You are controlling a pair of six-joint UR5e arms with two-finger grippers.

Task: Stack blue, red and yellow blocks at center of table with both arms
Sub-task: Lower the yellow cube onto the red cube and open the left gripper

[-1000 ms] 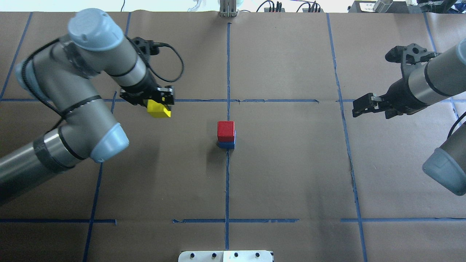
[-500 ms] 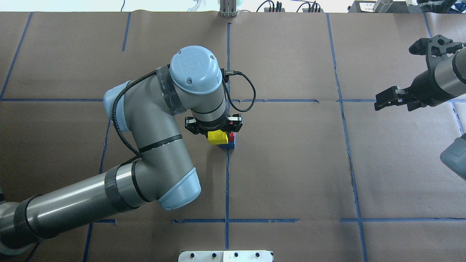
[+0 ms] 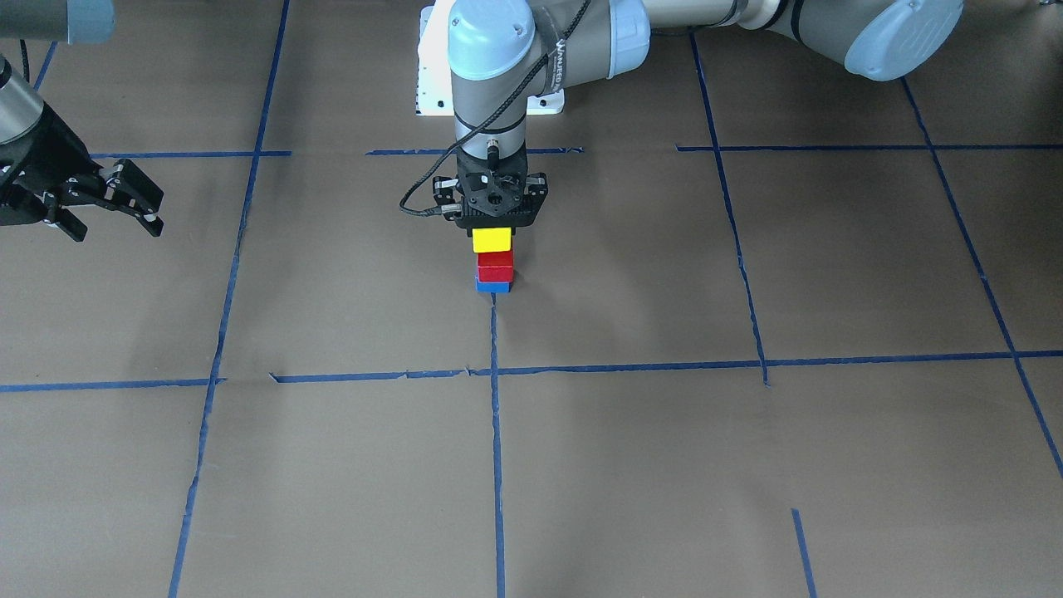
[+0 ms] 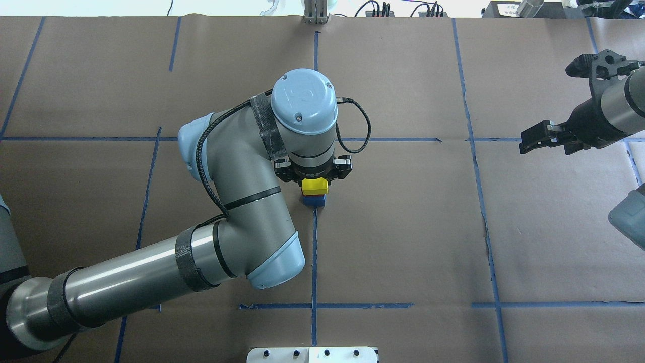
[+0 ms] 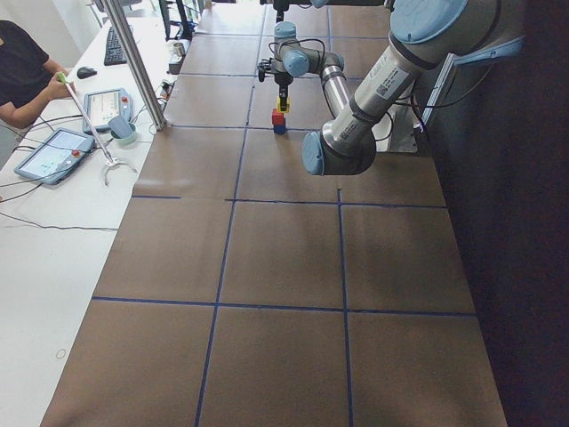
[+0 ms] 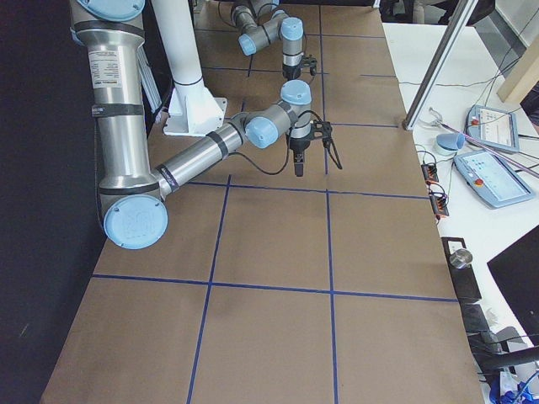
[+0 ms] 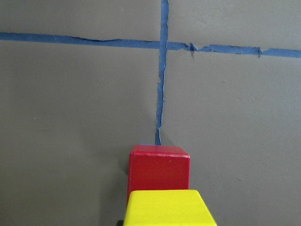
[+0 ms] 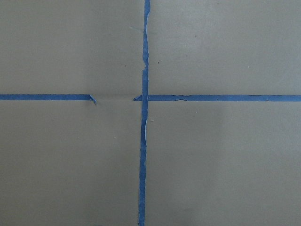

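A blue block (image 3: 493, 286) sits at the table's centre with a red block (image 3: 495, 266) stacked on it. My left gripper (image 3: 492, 237) points straight down and is shut on a yellow block (image 3: 492, 240), held directly over the red block. I cannot tell whether the yellow block touches the red one. In the overhead view the yellow block (image 4: 314, 187) hides the red one, and only the blue block's (image 4: 313, 201) edge shows. The left wrist view shows the yellow block (image 7: 167, 209) in front of the red block (image 7: 159, 169). My right gripper (image 3: 137, 202) is open and empty, far to the side.
Blue tape lines (image 4: 314, 252) divide the brown paper table into squares. The white robot base plate (image 4: 312, 354) is at the near edge. An operator's desk with tablets (image 5: 53, 151) and a metal post (image 5: 133, 62) stands along the far side.
My left arm has carried the yellow block from the left part of the table to right over the red and blue stack. My right arm has drawn back to the right.
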